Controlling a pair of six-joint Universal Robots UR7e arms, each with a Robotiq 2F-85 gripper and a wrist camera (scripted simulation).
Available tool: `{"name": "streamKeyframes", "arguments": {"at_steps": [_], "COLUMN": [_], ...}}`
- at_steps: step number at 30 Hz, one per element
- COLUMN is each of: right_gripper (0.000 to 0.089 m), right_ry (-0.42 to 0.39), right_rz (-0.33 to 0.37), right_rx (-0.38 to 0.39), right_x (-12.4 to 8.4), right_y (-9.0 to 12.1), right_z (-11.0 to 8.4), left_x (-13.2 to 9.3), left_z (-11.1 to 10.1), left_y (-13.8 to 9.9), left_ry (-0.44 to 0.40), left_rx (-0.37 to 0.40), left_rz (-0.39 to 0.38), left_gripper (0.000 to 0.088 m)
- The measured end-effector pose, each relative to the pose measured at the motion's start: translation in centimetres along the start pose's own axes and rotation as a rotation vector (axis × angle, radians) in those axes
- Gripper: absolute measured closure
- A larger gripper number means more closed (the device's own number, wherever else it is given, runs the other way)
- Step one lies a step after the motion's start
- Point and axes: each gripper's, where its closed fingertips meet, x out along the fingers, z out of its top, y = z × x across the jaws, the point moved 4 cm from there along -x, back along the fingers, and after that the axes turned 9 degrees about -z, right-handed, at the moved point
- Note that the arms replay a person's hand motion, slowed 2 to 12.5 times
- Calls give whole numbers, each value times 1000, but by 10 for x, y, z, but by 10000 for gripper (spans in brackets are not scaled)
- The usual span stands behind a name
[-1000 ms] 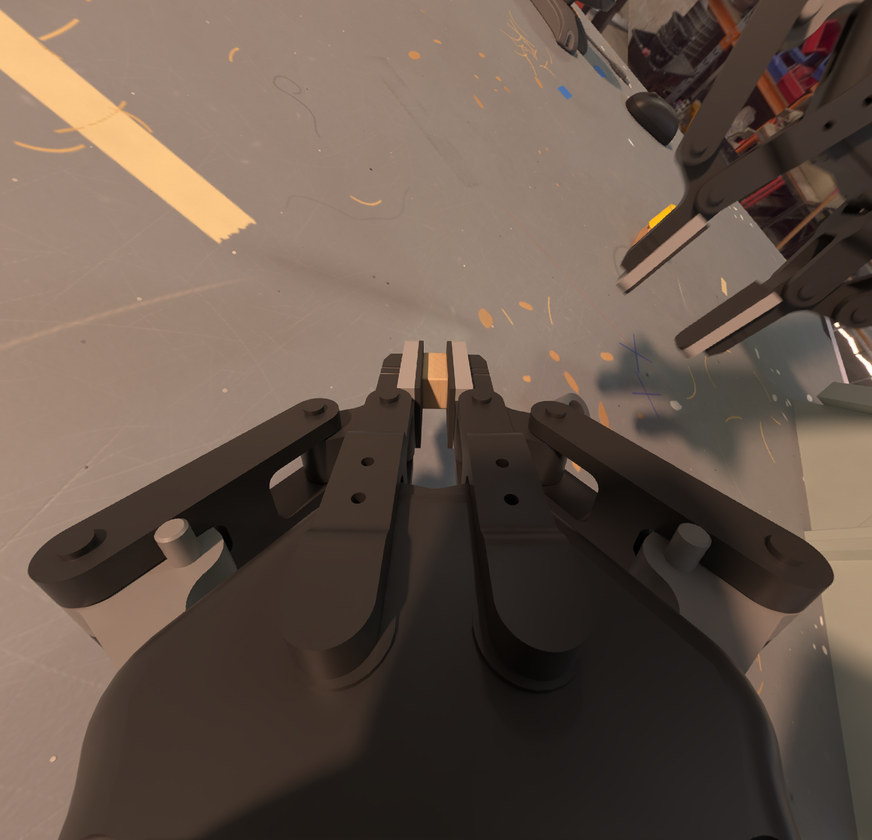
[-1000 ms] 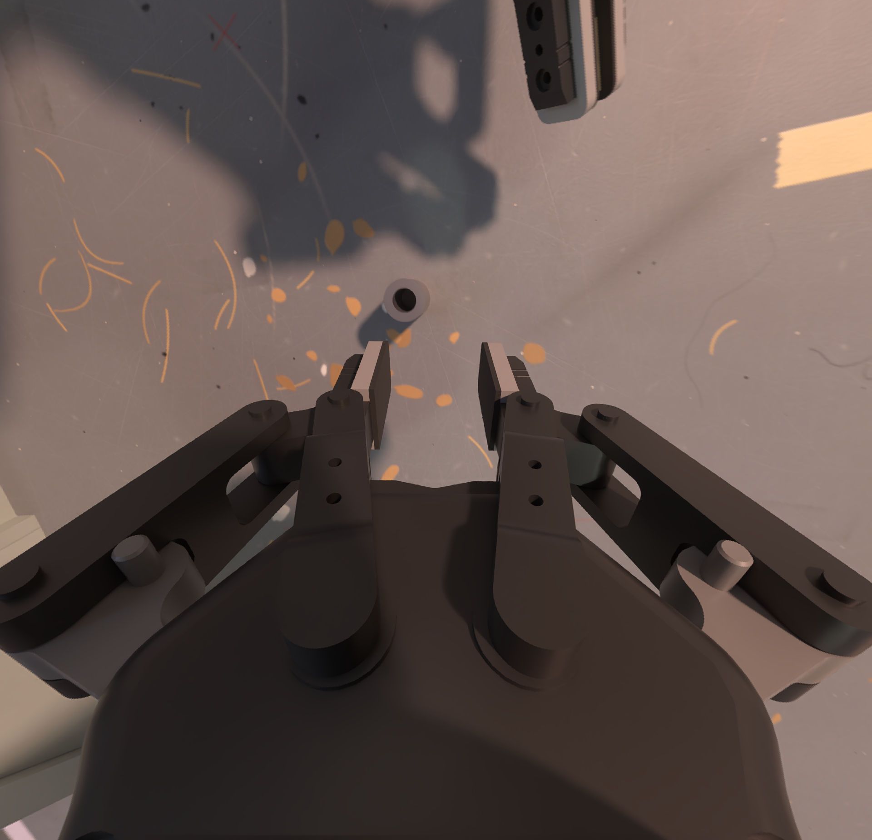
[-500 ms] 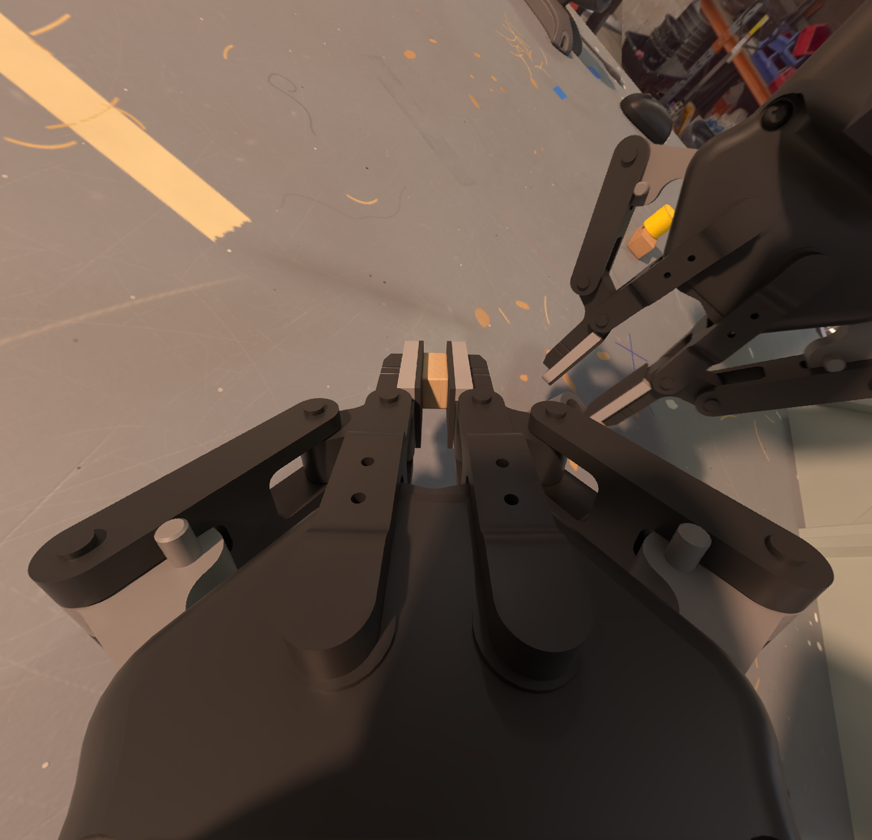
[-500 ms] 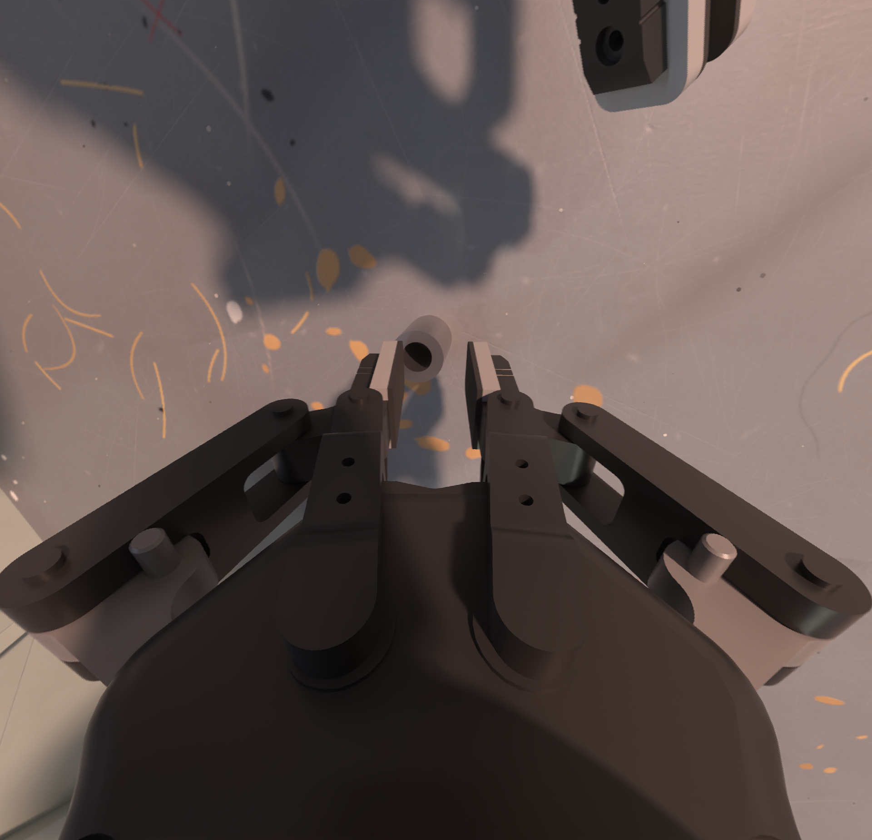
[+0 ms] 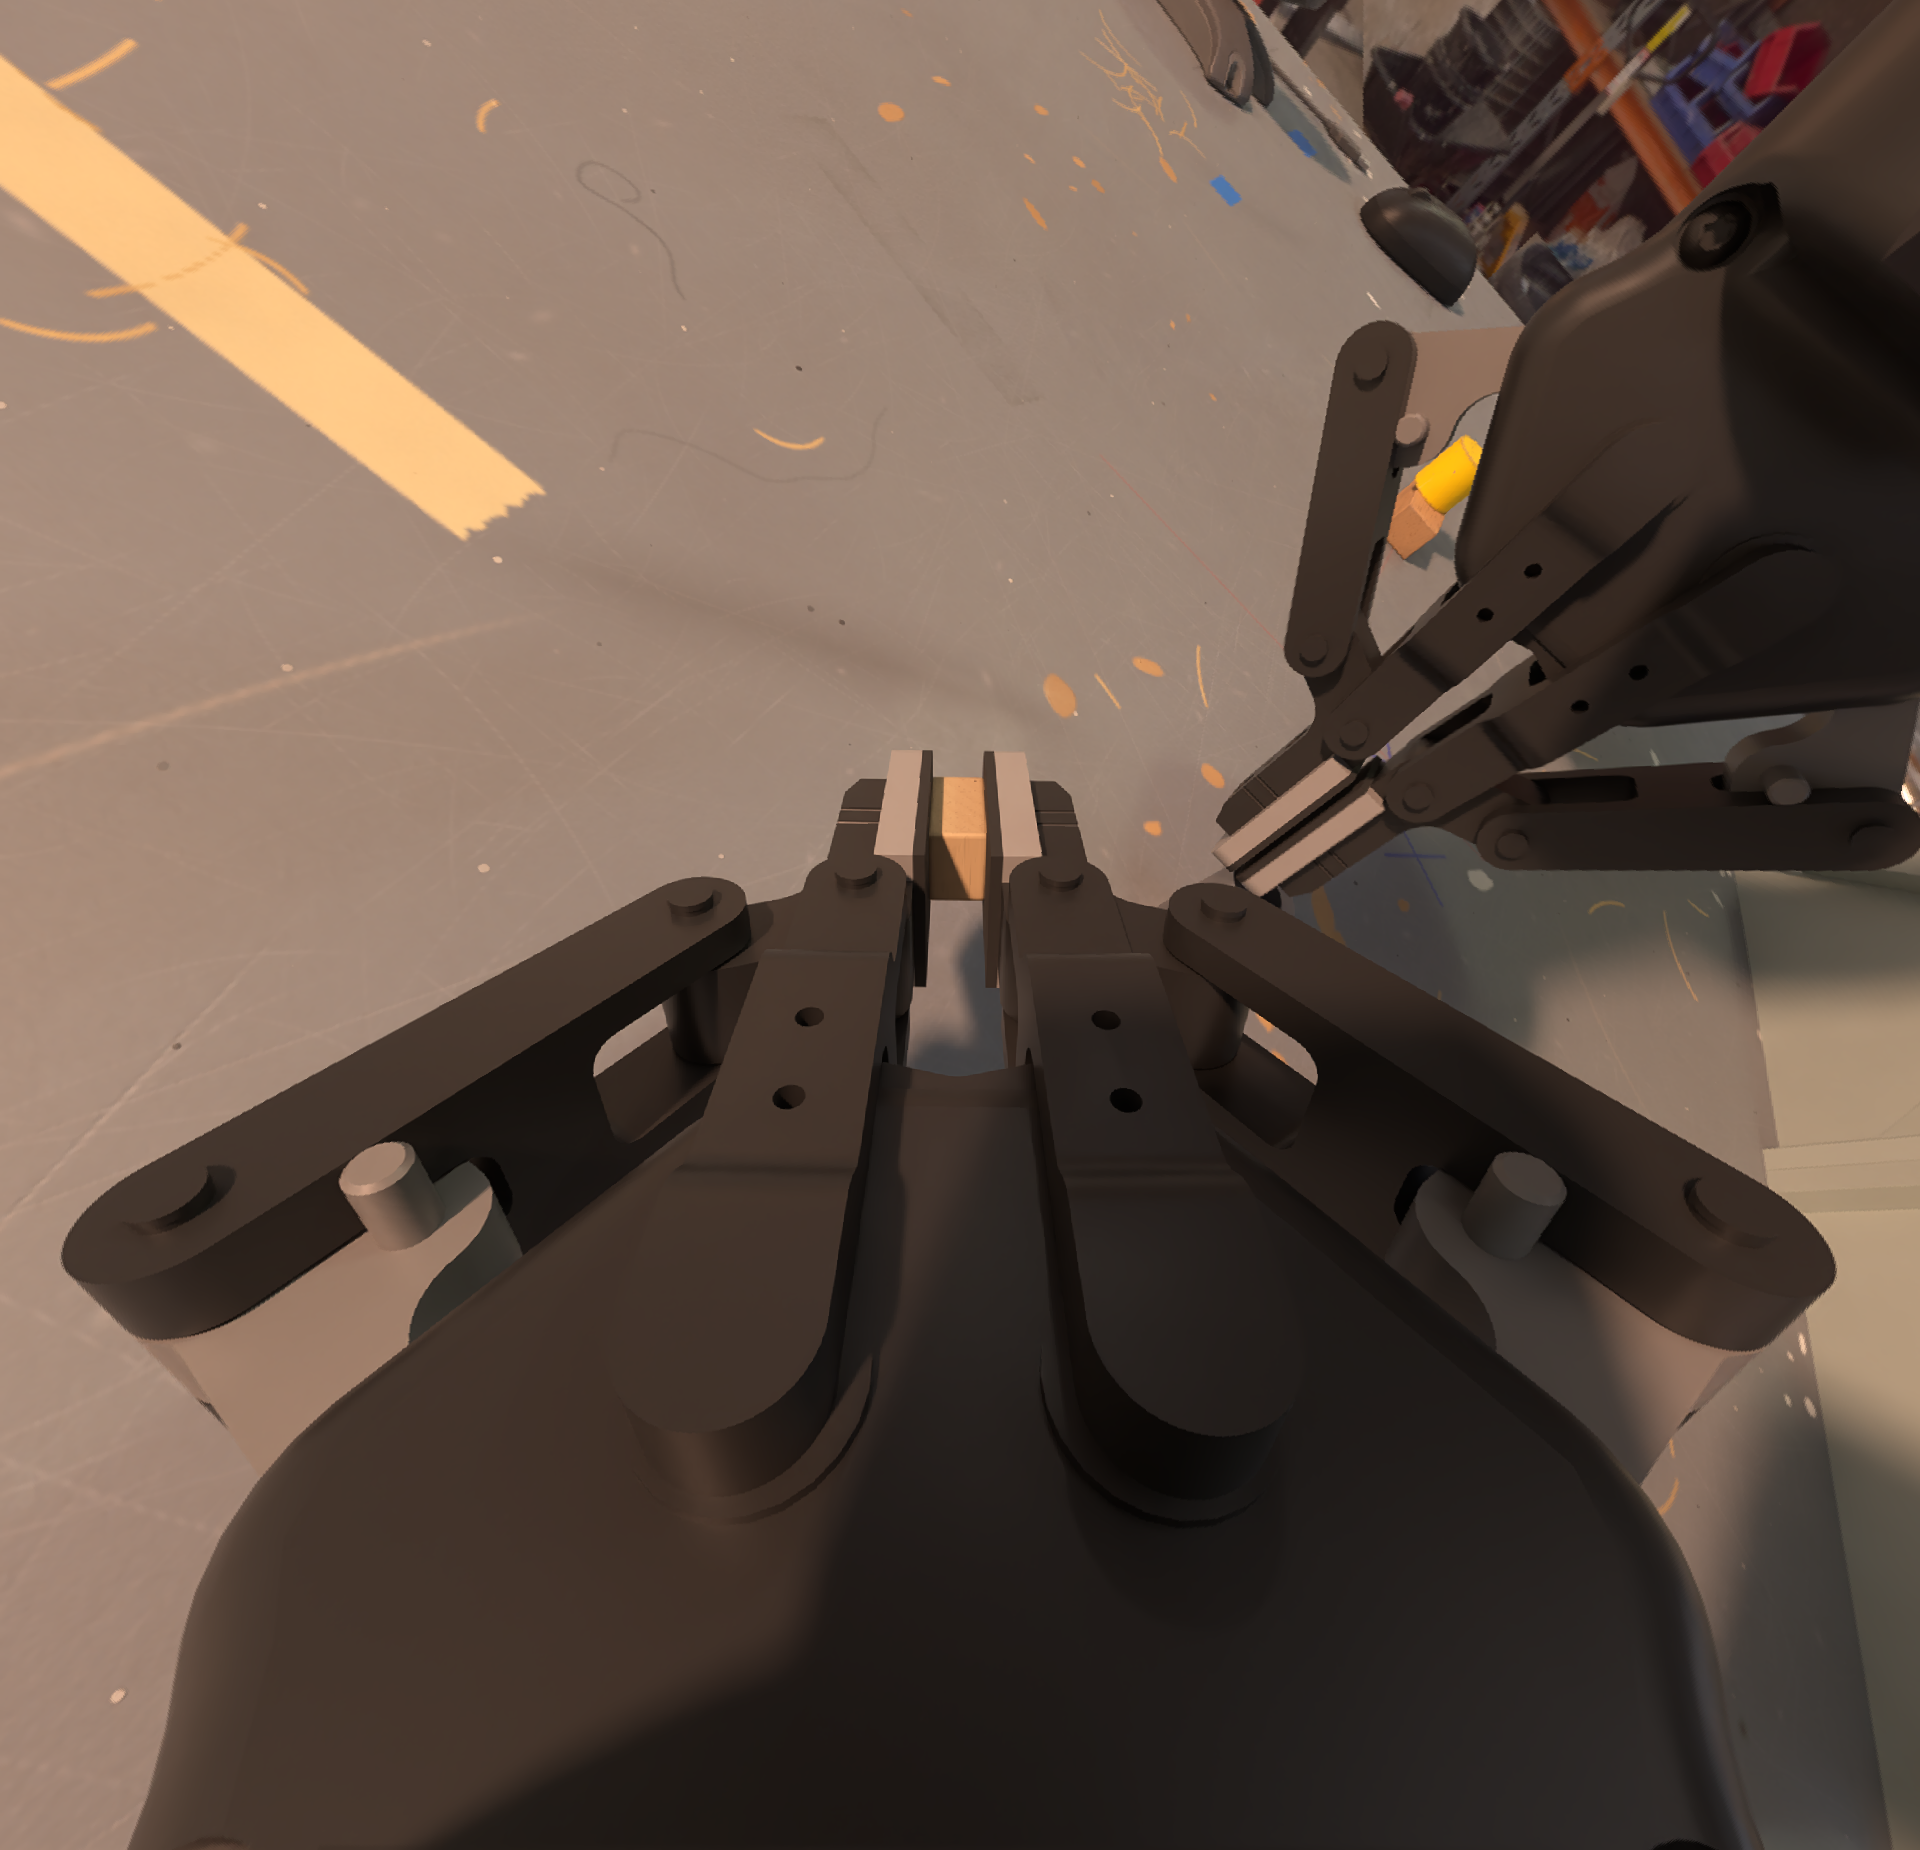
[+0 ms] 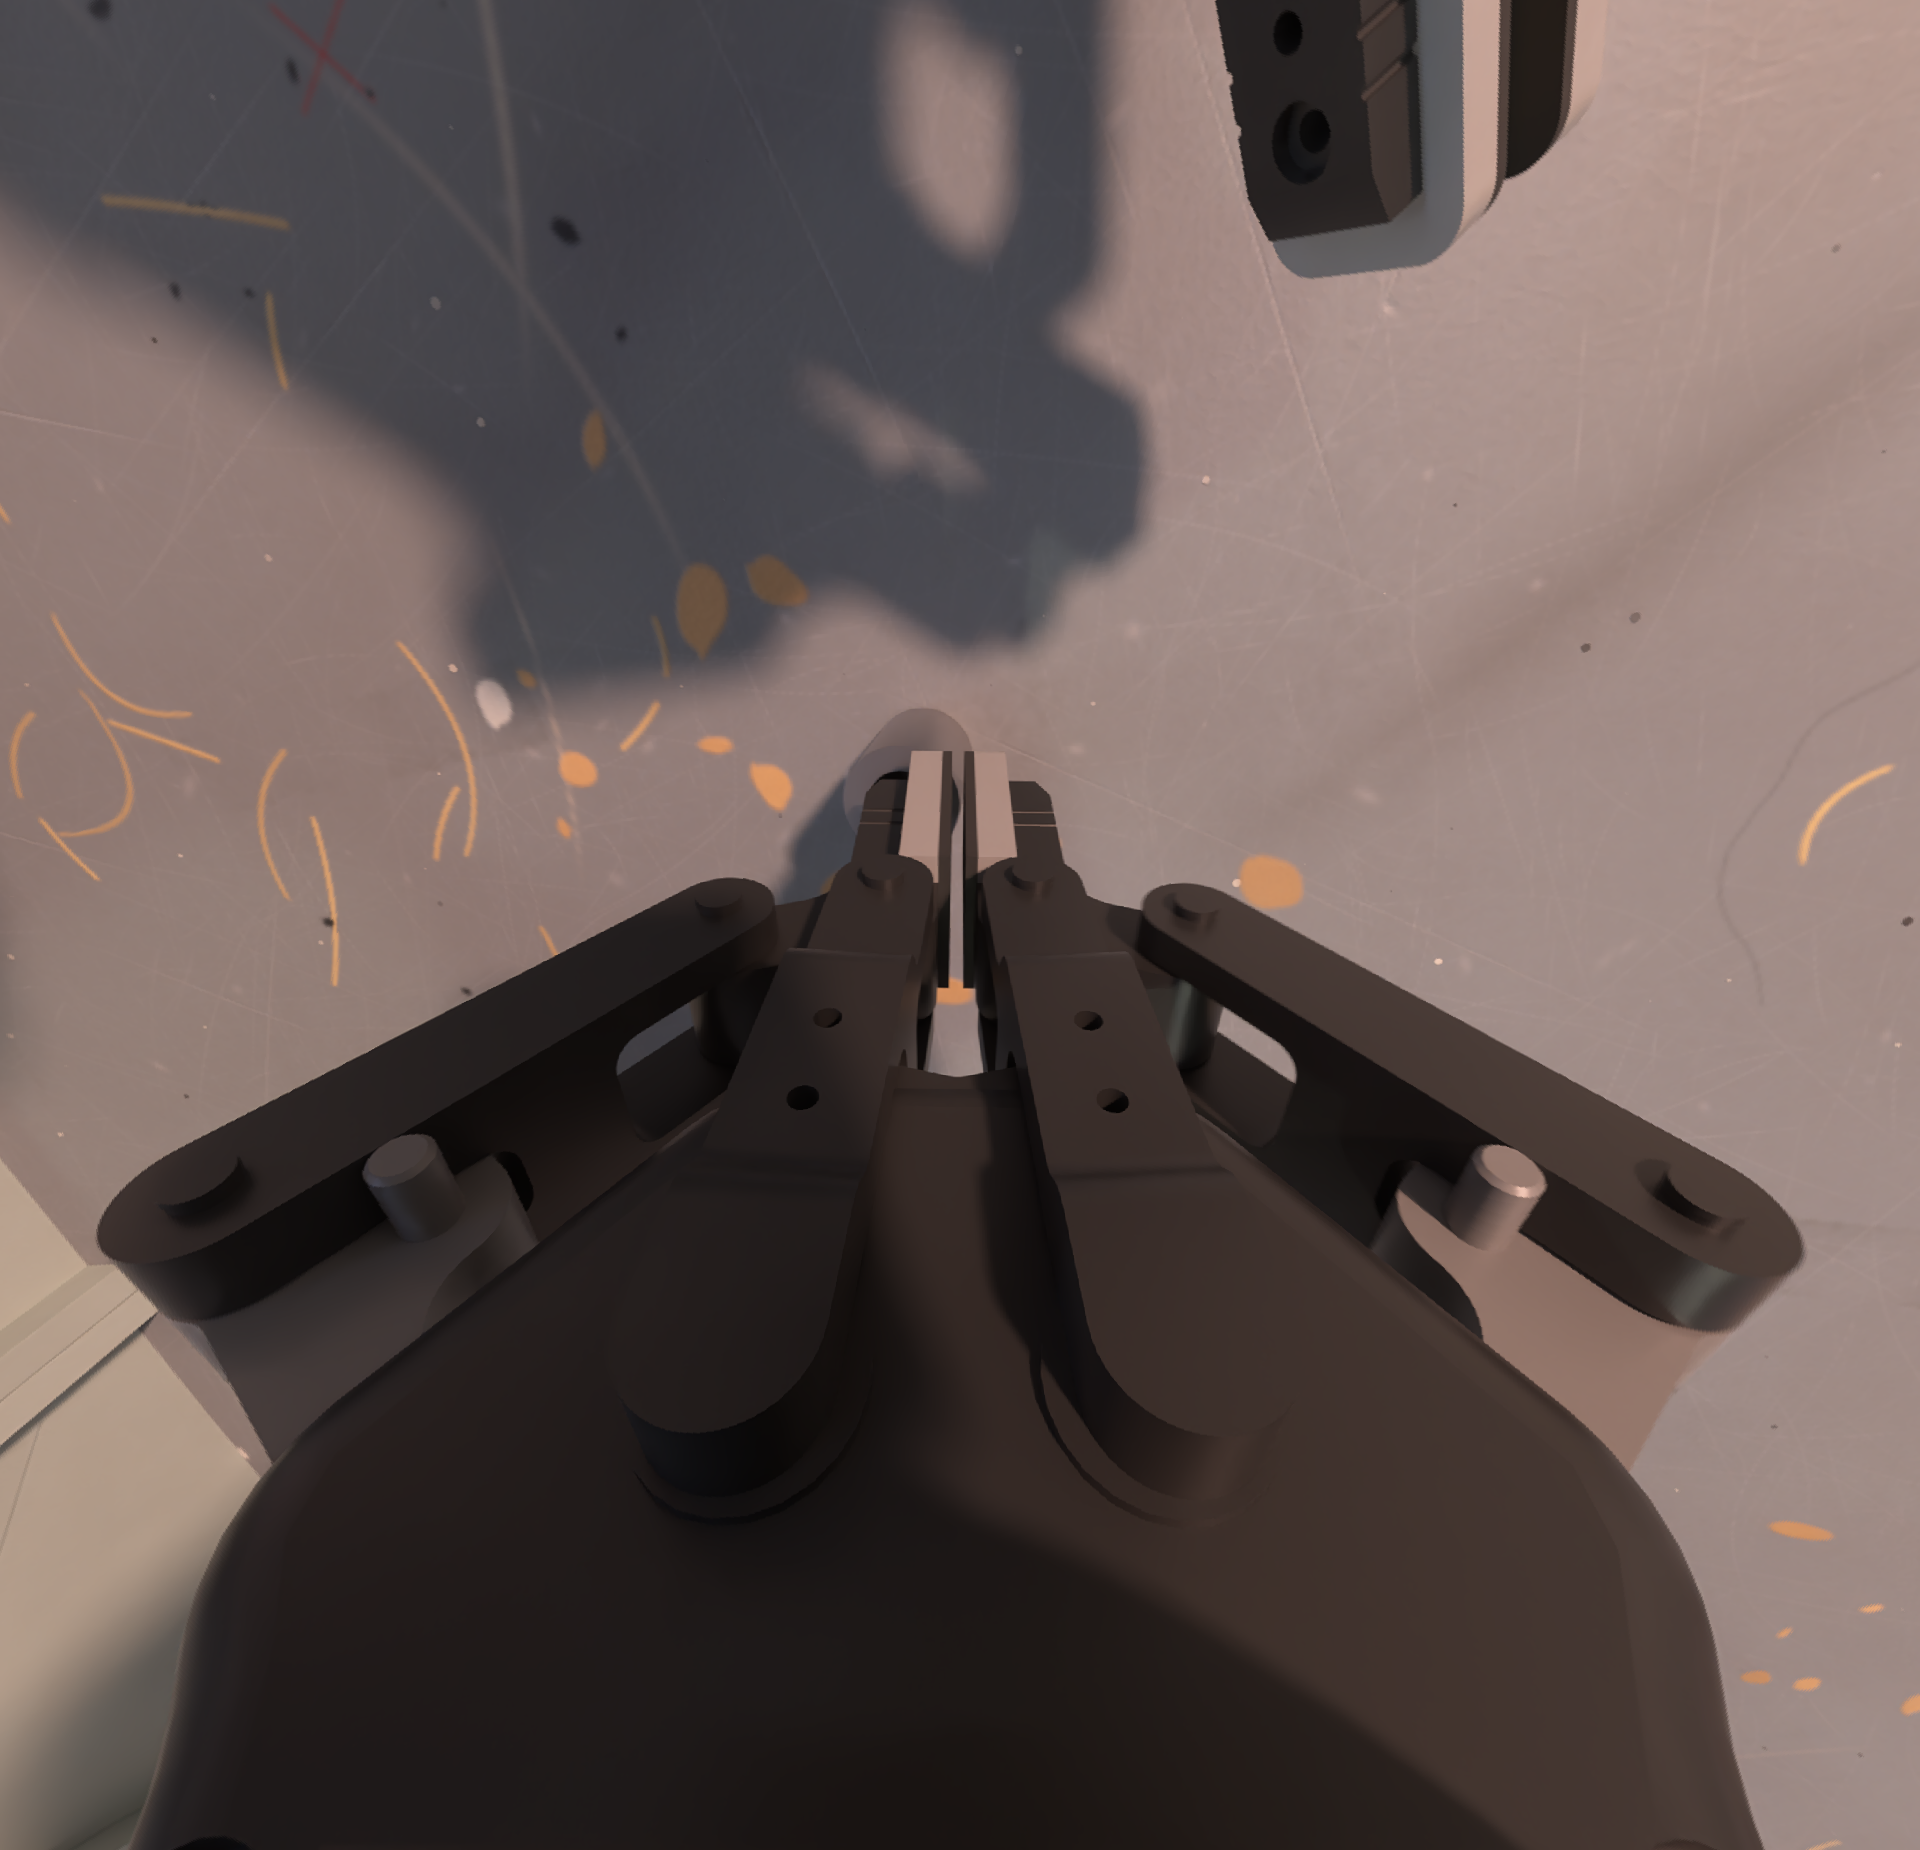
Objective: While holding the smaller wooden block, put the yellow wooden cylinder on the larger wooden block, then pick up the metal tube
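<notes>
My left gripper (image 5: 956,813) is shut on the smaller wooden block (image 5: 958,853) and holds it above the grey table. My right gripper (image 6: 961,803) points down at the table, its jaws almost together with only a thin slit between the pads. The grey metal tube (image 6: 920,746) shows just past the fingertips, a little to their left, and not between the pads. In the left wrist view my right gripper (image 5: 1294,850) hangs low on the right. Behind it the yellow wooden cylinder (image 5: 1449,470) rests on the larger wooden block (image 5: 1415,531).
The grey table (image 5: 623,657) carries a strip of tan tape (image 5: 260,325) and orange paint flecks. A dark dome-shaped object (image 5: 1418,242) sits near the far edge. The table's right edge (image 5: 1766,1073) runs close by. My left gripper's fingers (image 6: 1340,138) hang at the top right of the right wrist view.
My right gripper came down over the tube and closed its jaws from wide open to almost touching. The left gripper has kept still with the small block.
</notes>
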Motion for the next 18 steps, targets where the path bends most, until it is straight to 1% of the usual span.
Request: {"name": "streamKeyframes", "arguments": {"at_steps": [1,2,7,8,10,13,18], "right_gripper": [893,875,633,594,546,523,524], "right_ry": [0,0,-2,-1,-1,-9,-25], "right_rz": [-4,-7,-7,-6,-8,-4,27], "right_rx": [1,3,16,20,28,42,74], "right_x": [0,0,-2,-2,-4,-5,-3], "right_y": [-1,-1,-2,-2,-3,-3,3], "right_z": [-1,-1,-4,-4,-5,-5,-1], "left_x": [0,0,0,0,0,0,0], "left_z": [0,0,0,0,0,0,0], "left_y": [0,0,0,0,0,0,0], "left_ry": [1,2,1,0,0,0,-1], "left_rx": [1,1,0,-1,-3,-4,-5], "left_rz": [2,3,4,3,3,3,5], "left_gripper": [797,797,797,797,797,797,797]}}
